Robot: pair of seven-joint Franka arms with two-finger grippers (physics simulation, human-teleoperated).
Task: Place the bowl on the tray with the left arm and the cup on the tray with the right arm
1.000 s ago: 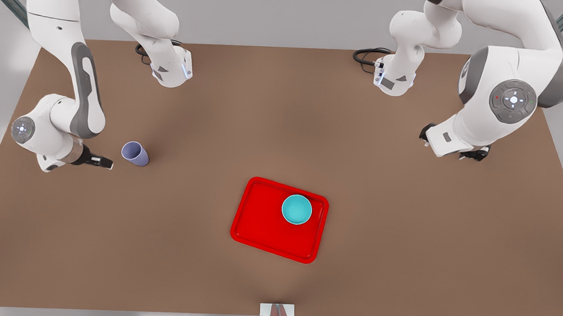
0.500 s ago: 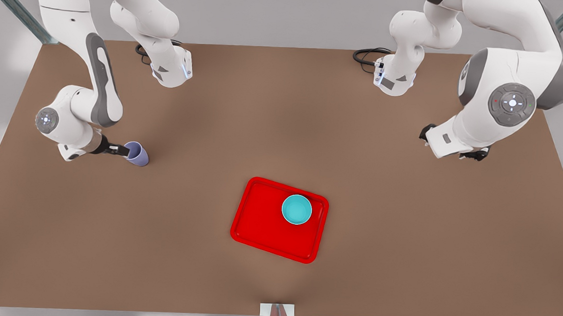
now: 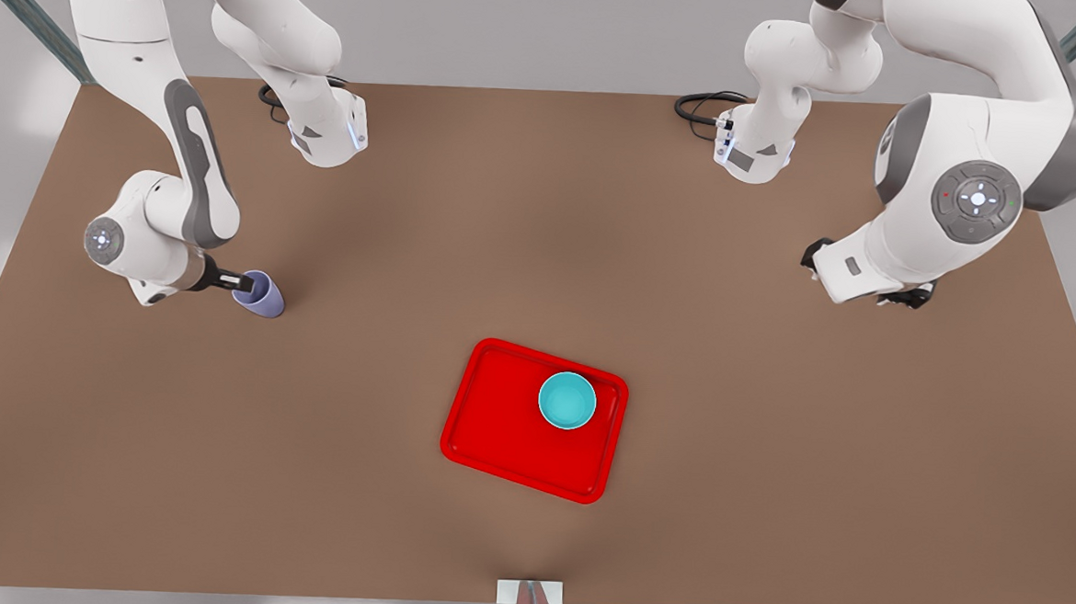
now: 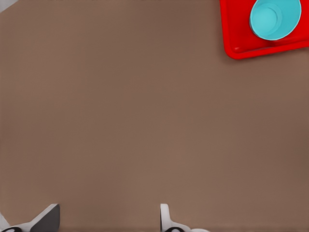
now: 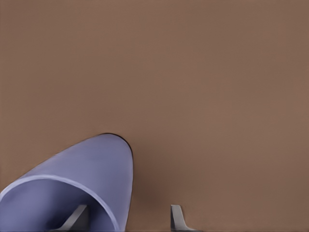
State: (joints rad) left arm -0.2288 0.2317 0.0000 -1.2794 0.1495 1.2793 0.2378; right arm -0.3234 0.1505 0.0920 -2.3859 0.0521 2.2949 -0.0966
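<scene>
The lavender cup (image 3: 264, 300) stands upright on the brown table at the front view's left. My right gripper (image 3: 244, 280) is open at its rim; in the right wrist view one fingertip (image 5: 78, 217) is inside the cup (image 5: 91, 179) and the other sits outside its wall. The teal bowl (image 3: 567, 400) rests on the red tray (image 3: 504, 429), in the tray's far right corner as the front view shows it. My left gripper (image 3: 904, 294) waits at the front view's right, open (image 4: 106, 222) over bare table, with the bowl (image 4: 275, 18) and tray (image 4: 236, 34) well off.
Both arm bases (image 3: 326, 134) (image 3: 753, 152) stand at the table's back edge with black cables (image 3: 700, 103) beside them. A small white marker (image 3: 530, 592) sits at the table's front edge. Wide bare table lies between the cup and the tray.
My right gripper has moved toward the front view's right, from beside the cup to straddling its rim. The left arm has barely shifted. Cup, bowl and tray have stayed put.
</scene>
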